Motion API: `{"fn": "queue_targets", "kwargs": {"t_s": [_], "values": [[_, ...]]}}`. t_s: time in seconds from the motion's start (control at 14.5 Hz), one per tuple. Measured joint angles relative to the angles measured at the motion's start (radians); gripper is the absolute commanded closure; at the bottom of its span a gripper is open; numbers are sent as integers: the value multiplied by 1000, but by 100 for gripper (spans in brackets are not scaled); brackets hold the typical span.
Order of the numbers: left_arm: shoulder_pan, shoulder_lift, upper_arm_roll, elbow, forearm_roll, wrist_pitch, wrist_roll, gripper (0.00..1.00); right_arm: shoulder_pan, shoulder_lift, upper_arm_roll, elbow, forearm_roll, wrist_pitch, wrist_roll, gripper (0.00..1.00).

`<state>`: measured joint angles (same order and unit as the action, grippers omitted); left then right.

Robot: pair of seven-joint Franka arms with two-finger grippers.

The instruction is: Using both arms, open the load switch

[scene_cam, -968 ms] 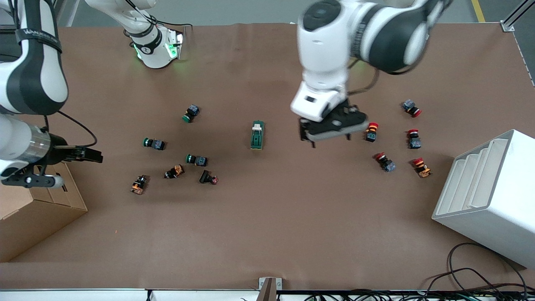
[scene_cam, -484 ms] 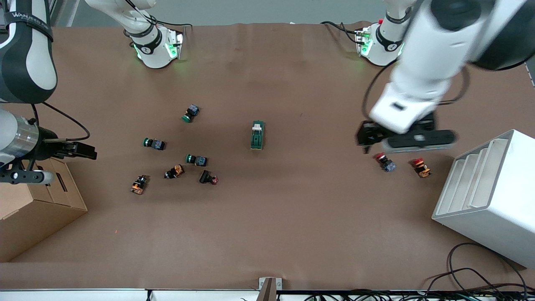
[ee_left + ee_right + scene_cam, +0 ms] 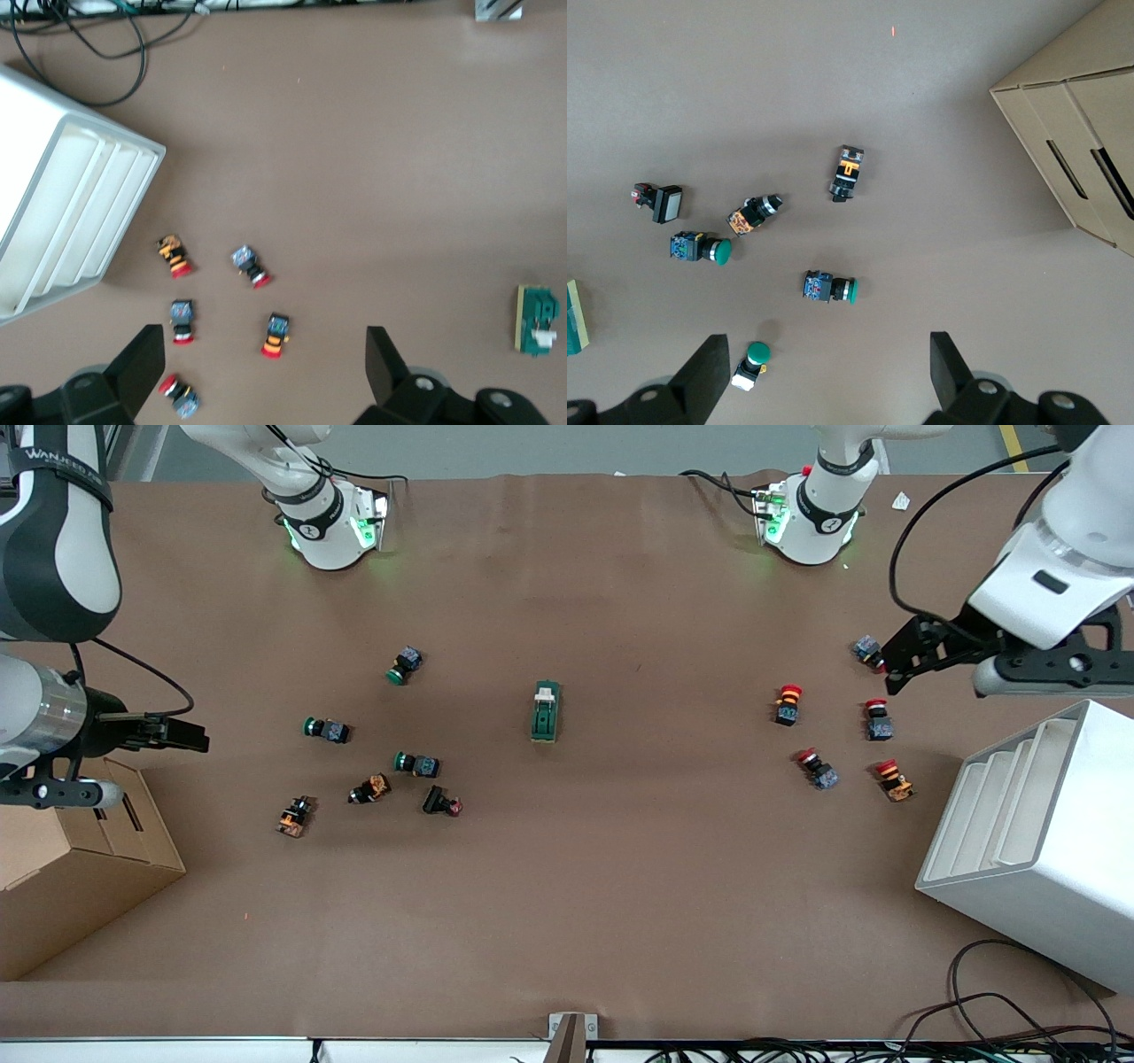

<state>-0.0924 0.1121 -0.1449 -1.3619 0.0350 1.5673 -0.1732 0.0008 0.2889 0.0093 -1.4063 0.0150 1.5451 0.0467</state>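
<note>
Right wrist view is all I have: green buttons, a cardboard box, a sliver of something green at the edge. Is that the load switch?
Observer: Yes. The load switch lies alone mid-table, white tab end toward the bases.
Operator: Where's the left gripper?
Observer: The left gripper is open, up at the left arm's end, over a red button.
Operator: What's beside it?
Observer: A white rack, nearer the front camera.
Operator: And my gripper?
Observer: The right gripper is open beside the cardboard box.
</note>
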Motion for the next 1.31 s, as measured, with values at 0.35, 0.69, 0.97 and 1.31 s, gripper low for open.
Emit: {"fn": "queue_targets", "kwargs": {"t_s": [0.35,0.69,0.97,1.31], "values": [[-6,-68,110,-82,-69,-35,163,0,0,-85,0,-29,0,-12,0,0],[-27,-141,131,-180,-79,-35,199,0,-1,-239,-2,-175,0,-9,0,0],[-68,-187,157,-249,-79,-27,199,0,-1,-316,-5,-216,0,-26,0,0],[-67,-234,152,-312,-64,7,200,0,-5,-355,-10,-220,3,-50,0,0]]}}
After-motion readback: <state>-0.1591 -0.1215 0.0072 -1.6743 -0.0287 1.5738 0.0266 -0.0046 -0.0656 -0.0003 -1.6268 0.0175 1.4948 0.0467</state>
